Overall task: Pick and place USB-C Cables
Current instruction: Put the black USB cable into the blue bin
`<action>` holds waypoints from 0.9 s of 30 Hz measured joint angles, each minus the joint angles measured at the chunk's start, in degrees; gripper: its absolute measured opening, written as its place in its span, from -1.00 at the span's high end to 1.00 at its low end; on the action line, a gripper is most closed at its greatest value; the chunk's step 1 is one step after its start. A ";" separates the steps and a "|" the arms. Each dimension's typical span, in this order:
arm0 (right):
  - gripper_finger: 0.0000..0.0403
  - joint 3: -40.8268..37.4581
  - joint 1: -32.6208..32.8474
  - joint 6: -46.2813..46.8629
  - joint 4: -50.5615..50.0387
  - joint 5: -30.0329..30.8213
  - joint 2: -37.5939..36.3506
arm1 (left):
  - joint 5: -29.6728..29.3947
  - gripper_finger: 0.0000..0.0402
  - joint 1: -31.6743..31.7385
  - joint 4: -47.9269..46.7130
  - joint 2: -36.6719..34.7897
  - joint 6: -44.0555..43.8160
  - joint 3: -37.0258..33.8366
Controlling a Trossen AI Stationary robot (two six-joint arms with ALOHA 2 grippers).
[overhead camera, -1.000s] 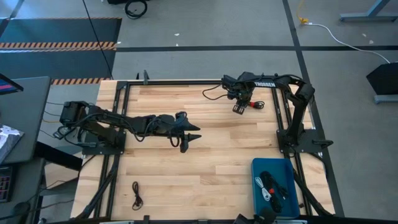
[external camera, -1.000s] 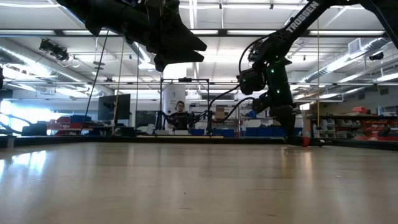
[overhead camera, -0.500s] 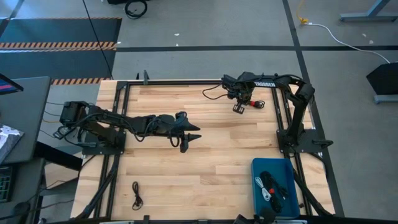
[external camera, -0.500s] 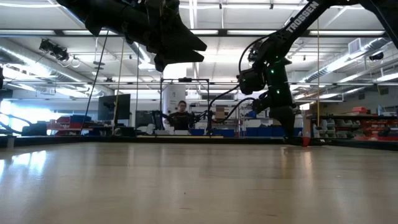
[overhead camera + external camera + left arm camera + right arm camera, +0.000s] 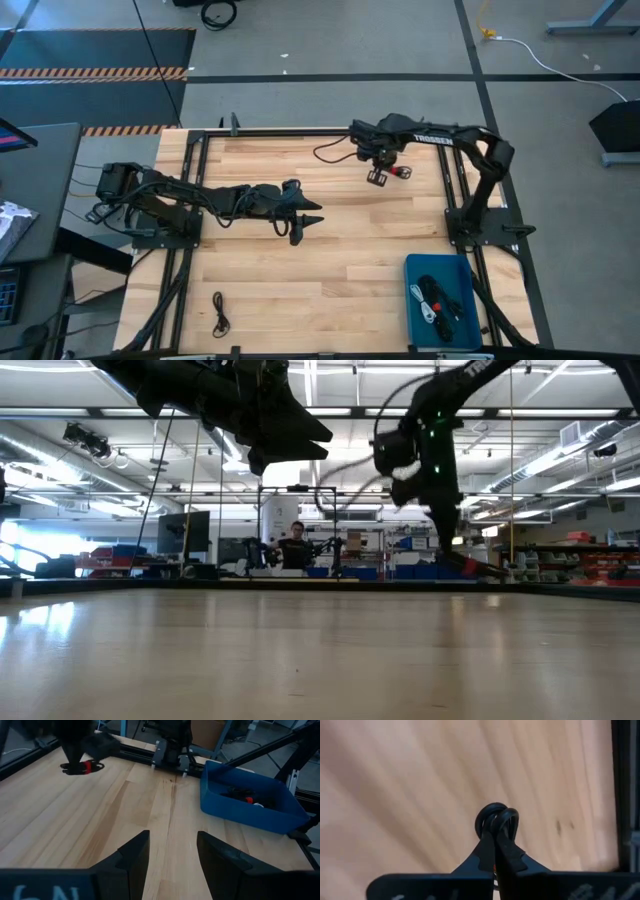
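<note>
right gripper [image 5: 377, 176] shifted left, lifted; fingers pinched on red-banded cable [image 5: 398, 171], carried clear of table for tray [image 5: 412, 268] run. left gripper [image 5: 308, 222] parked mid-table, fingers apart. i note one cable [image 5: 219, 312] near front-left.

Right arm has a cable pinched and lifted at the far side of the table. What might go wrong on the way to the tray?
The right gripper pinches only an end loop of the red-banded cable, so it may slip out mid-swing.

The blue tray already holds several cables; a dangling bundle might catch its rim or land outside.

The left gripper hangs open over mid-table, near a possible path, so a wide swing risks contact.
</note>
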 joint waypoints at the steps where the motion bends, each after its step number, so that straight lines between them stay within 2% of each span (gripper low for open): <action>1: 1.00 0.62 1.04 0.47 -0.45 -0.59 -0.78 | 0.01 0.15 0.01 0.00 0.00 0.00 0.00; 11: 1.00 4.29 13.14 7.26 -9.88 -1.08 -10.04 | 0.00 0.15 0.02 -0.02 0.00 0.00 0.00; 16: 1.00 4.31 17.26 10.74 -9.53 -2.89 -13.36 | 0.01 0.15 0.00 0.00 0.00 0.00 0.00; 19: 0.99 4.10 18.57 8.99 -5.53 1.17 -13.34 | 0.02 0.15 0.00 0.02 0.00 0.00 0.00; 22: 0.86 3.85 18.63 4.55 -0.97 3.23 -11.61 | 0.01 0.15 -0.12 0.02 0.00 -0.44 0.00; 27: 0.45 3.85 17.15 -2.18 4.26 1.47 -5.51 | 0.02 0.14 -0.39 0.02 0.00 -1.17 0.00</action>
